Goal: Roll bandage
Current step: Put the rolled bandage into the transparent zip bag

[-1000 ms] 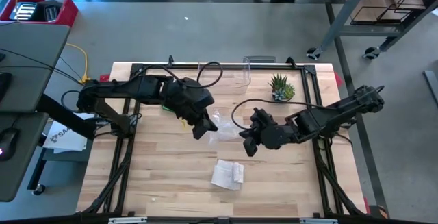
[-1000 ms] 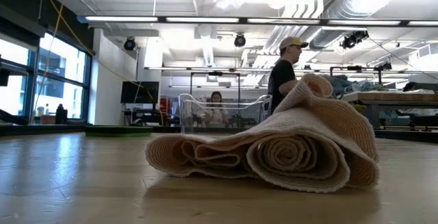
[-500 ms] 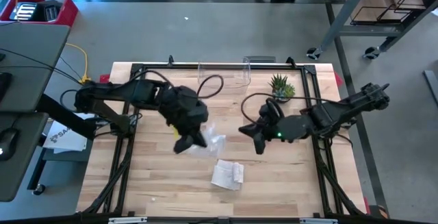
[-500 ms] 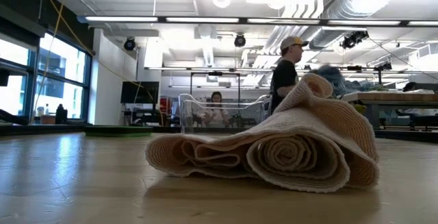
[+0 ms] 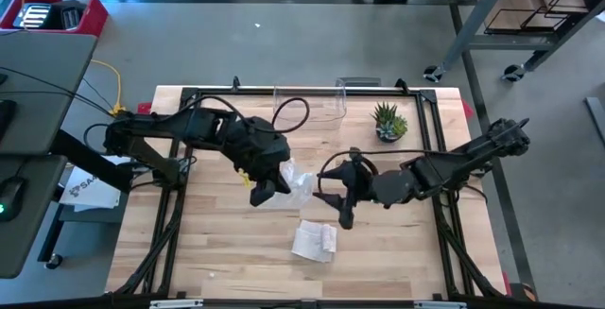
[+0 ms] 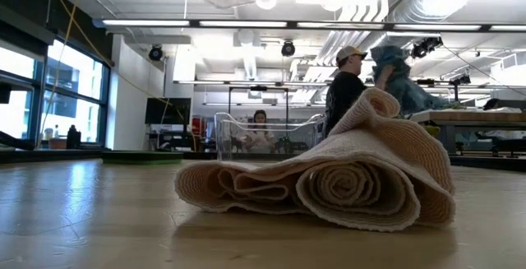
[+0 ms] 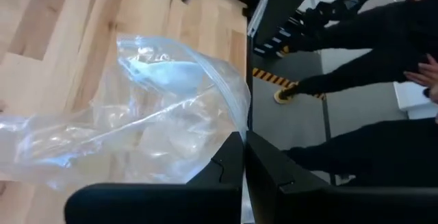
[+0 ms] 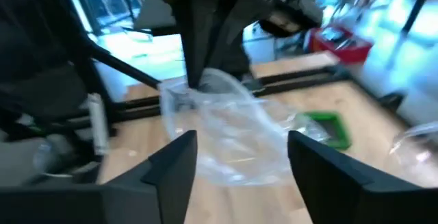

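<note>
Although the bandage (image 6: 329, 174) already looks loosely wound in the low view, its coil is slack and lopsided with a loose flap standing up over it, so I judge the rolling at best partly done (tightening and tucking the end seem left). On the high view the bandage (image 5: 315, 240) lies flat on the wooden table (image 5: 217, 252), below and apart from both claws, touched by neither. Nearer to it is the right gripper (image 5: 340, 216), which hangs just above and slightly to the bandage's right with its fingers (image 8: 171, 176) spread and nothing between them; past those fingers its wrist camera looks at a clear plastic bag (image 8: 233, 142). That bag (image 5: 291, 184) sits between the two claws, up and left of the bandage. The left gripper (image 5: 260, 192) is pressed together on an edge of the bag (image 7: 137, 114), pinching the film and holding it up off the boards; it stands farther from the bandage than the right one. Farther back stand a small potted plant (image 5: 388, 120) and a clear container (image 5: 309, 101), both well apart from the bandage, and a person (image 6: 343, 88) is in the room behind.
</note>
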{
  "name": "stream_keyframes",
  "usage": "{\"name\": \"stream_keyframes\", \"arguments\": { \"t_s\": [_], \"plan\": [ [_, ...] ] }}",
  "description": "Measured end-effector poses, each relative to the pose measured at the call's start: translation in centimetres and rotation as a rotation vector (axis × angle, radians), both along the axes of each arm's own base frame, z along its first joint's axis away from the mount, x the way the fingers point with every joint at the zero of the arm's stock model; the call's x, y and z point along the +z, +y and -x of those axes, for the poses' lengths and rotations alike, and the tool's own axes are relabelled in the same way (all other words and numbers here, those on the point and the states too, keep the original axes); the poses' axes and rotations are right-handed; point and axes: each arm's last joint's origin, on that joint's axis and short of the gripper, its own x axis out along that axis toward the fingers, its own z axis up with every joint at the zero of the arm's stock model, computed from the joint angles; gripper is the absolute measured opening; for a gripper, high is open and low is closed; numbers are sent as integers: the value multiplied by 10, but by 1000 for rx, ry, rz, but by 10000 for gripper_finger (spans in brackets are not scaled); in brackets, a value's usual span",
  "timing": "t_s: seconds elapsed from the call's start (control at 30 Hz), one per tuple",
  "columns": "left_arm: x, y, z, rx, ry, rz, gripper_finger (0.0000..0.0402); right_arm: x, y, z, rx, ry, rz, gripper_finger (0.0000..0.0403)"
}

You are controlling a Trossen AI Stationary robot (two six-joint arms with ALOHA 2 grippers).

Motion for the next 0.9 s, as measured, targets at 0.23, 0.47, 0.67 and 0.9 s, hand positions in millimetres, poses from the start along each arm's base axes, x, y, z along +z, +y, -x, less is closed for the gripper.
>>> {"name": "stream_keyframes", "arguments": {
  "t_s": [0.23,0.47,0.67,0.9],
  "plan": [
    [-3,-1,-4,30,24,35,0,-1,-7,-3,-31,24,217,231],
    [-4,-1,-12,57,-1,64,0,-5,-13,-10,72,56,182,227],
    [-8,-3,-19,60,7,72,0,-8,-20,-10,72,96,202,224],
    [-5,-4,-21,52,-26,103,0,-13,-23,-10,115,148,198,204]
  ]
}}
